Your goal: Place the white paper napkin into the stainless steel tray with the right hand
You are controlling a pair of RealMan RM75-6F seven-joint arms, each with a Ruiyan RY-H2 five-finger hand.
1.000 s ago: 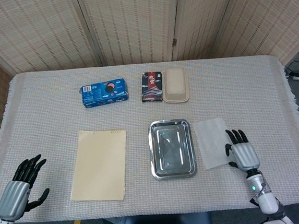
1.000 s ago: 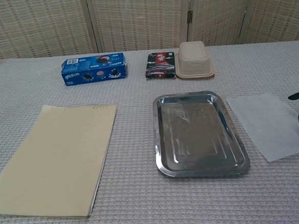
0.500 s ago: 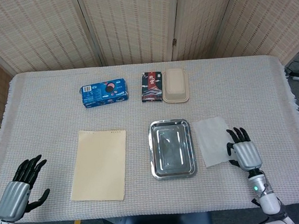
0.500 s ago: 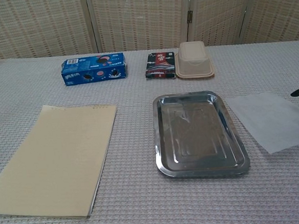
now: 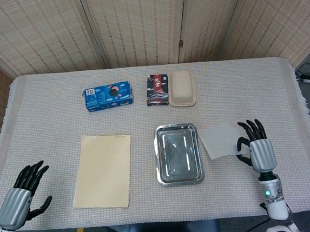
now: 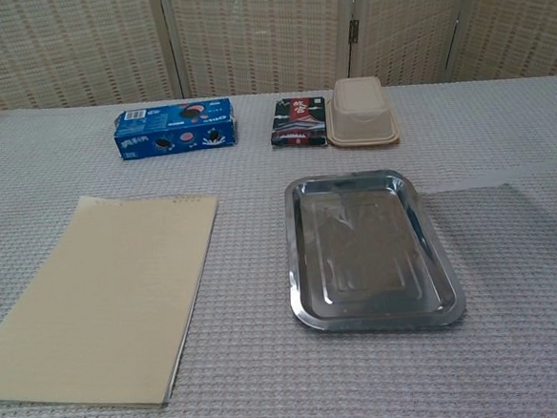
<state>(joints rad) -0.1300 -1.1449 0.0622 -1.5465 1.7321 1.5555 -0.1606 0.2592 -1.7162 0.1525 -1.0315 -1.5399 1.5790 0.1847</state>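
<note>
The right hand point(image 5: 258, 147) pinches the napkin point(image 5: 220, 140) by its right edge, other fingers spread. The napkin hangs clear of the worktop point(image 5: 283, 88), level and edge-on in the chest view, stretching leftward to just beside the tray point(image 5: 178, 153).

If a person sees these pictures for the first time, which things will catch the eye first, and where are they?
The shiny stainless steel tray sits empty near the middle of the table. Just to its right, the right hand holds the white paper napkin by its edge, lifted off the cloth. Also striking are the large cream paper pad left of the tray and the blue cookie box further back.
</note>
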